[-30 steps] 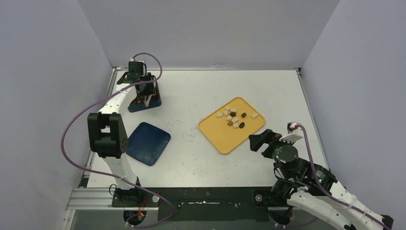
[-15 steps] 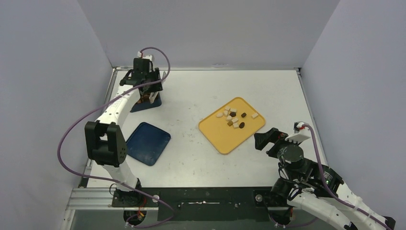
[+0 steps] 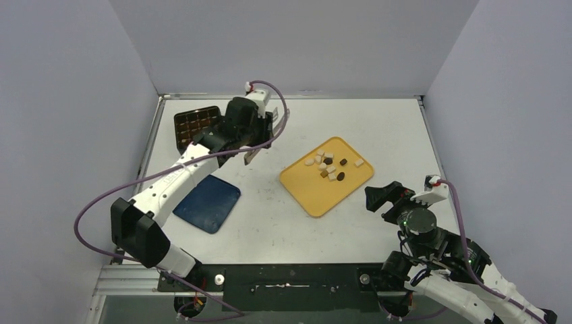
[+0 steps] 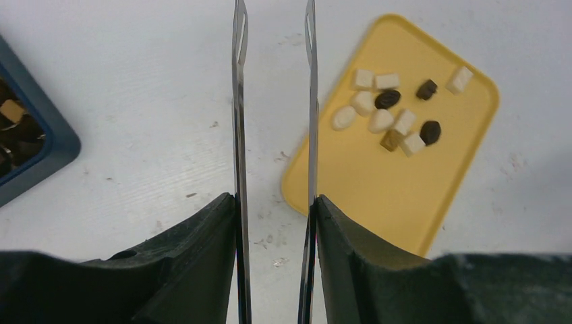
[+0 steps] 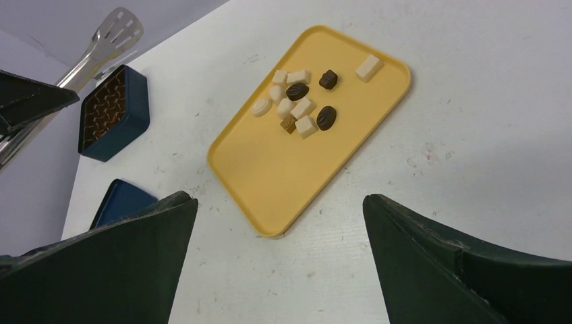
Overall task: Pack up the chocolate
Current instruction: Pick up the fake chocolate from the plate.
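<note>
Yellow plastic tray (image 3: 317,196) lies at an angle on the white table (image 3: 378,128), right of centre, and the chocolate (image 3: 328,167) sits loose on its far half: a small cluster of cream-white, dark brown and mid-brown pieces, with one white piece off towards the far right corner. At the far left stands a dark blue box (image 3: 195,125) with a brown gridded inside, and its flat blue lid (image 3: 209,201) lies nearer the arms. The left gripper (image 4: 275,202) hangs over the table between box and tray, its fingers closed partway onto the handles of long metal tongs (image 4: 238,101), whose two arms stand apart. The right gripper (image 5: 278,202) is spread to its widest and holds nothing, hovering beyond the tray's near right edge
</note>
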Motion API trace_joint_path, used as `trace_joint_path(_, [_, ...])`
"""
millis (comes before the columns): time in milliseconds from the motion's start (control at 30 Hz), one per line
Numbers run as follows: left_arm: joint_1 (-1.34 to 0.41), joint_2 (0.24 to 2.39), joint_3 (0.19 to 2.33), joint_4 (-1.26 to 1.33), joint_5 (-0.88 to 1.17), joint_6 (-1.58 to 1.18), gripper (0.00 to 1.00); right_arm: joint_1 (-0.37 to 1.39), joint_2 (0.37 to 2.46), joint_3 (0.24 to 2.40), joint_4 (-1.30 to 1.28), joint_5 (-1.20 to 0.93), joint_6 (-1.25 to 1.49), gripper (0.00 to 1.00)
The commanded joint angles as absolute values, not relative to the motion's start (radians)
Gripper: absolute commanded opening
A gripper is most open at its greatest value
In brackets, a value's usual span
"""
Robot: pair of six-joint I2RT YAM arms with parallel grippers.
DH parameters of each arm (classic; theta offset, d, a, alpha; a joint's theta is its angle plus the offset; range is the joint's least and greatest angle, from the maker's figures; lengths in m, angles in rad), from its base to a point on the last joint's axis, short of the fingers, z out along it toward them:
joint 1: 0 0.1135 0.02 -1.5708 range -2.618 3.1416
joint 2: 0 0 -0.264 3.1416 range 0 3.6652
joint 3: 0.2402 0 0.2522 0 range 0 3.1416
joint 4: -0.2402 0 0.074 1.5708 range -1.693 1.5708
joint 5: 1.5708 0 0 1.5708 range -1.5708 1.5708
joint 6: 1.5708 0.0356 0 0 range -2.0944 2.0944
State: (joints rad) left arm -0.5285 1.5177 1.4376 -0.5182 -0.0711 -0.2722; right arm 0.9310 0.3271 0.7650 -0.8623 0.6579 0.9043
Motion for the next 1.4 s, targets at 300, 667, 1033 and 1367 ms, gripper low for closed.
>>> trace_joint_path(300, [-0.862, 1.545, 1.279, -0.344, -0.202, -0.274, 0.42, 0.947, 0.327, 0.773, -0.850, 0.645, 0.899, 1.00])
trace_joint_path(667, [-0.874, 1.615, 1.229, -0.267, -0.222, -0.212, 0.42, 0.952, 0.334, 0.768, -0.836, 0.626, 0.889, 1.00])
trace_joint_path(1033, [-0.862, 1.718, 1.286, -0.270, -0.232, -0.150, 0.43, 0.953, 0.321, 0.759, -0.831, 0.642, 0.896, 1.00])
trace_joint_path(1367, [-0.826, 1.757, 1.278, -0.237, -0.178, -0.152, 0.44, 0.953, 0.317, 0.756, -0.834, 0.650, 0.903, 1.00])
